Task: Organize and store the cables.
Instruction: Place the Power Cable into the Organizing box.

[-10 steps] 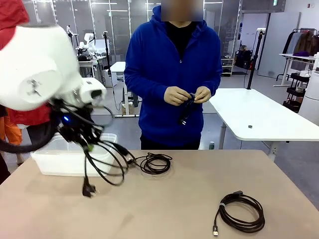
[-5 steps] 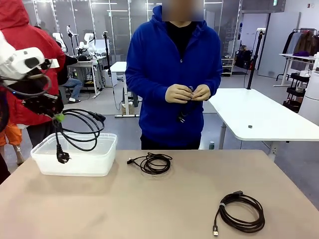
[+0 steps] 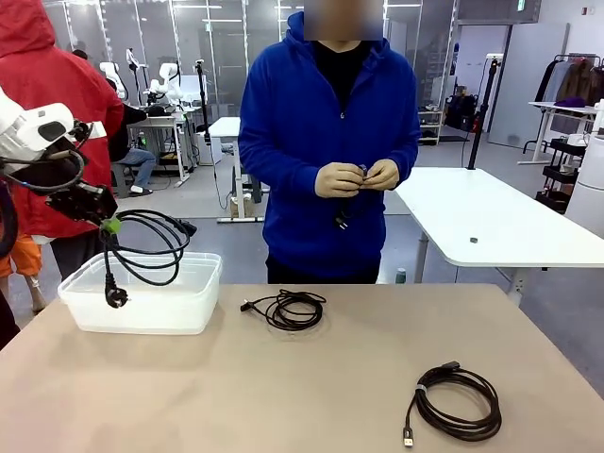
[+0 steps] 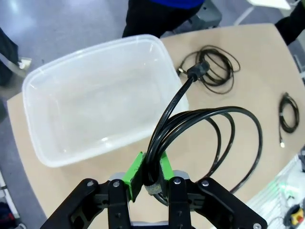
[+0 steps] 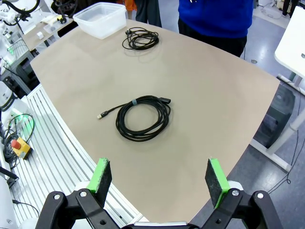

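Note:
My left gripper [image 3: 107, 224] [image 4: 149, 174] is shut on a coiled black power cable [image 3: 146, 245] [image 4: 200, 129], held in the air above the clear plastic bin [image 3: 142, 293] [image 4: 95, 95]. Its plug [image 3: 115, 297] dangles in front of the bin. A thin coiled cable [image 3: 288, 309] [image 5: 139, 38] [image 4: 214, 67] lies on the table just right of the bin. A thicker coiled cable [image 3: 458, 403] [image 5: 142, 117] [image 4: 287, 112] lies at the front right. The person's hands [image 3: 357, 177] hold another black cable at chest height. My right gripper [image 5: 158, 176] hangs open, high above the table's near right edge, with nothing between its fingers.
The tan table [image 3: 311, 387] has wide free room in the middle and at the front left. A person in red [image 3: 57, 94] stands behind the bin at the far left. A white table [image 3: 491, 217] stands beyond on the right.
My left arm has carried the power cable up from the table left to above the bin. It is still moving. The other cables have stayed put.

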{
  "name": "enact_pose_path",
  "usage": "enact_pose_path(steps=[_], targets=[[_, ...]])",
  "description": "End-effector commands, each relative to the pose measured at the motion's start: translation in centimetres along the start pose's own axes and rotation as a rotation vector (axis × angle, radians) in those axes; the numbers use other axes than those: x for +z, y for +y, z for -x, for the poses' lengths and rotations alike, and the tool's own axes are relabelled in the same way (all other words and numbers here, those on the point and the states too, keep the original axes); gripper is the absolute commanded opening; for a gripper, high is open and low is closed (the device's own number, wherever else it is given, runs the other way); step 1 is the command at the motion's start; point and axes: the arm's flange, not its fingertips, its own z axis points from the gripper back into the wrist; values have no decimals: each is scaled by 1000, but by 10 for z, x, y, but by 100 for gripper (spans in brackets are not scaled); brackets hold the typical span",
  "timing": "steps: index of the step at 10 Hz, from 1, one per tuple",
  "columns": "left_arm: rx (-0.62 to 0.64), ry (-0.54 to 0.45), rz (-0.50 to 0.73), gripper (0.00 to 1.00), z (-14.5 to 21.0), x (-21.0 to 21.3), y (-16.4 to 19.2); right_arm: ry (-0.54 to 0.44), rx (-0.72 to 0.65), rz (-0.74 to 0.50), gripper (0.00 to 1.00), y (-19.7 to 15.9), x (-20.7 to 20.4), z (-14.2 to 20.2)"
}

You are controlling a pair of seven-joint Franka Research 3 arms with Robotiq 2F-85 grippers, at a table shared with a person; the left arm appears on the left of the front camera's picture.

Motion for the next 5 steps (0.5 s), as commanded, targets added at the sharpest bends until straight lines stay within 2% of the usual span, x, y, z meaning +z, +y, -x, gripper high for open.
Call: enact_pose_path(steps=[1,3,5], targets=[[39,-40,-36,17,-40,-13,10,-11,16,-4,100,0,0,1],[45,-70,-180,17,-69,-25,27,-11,16,-4,100,0,0,1],[94,-36,-211,17,-83,-53,55,-11,16,-4,100,0,0,1]])
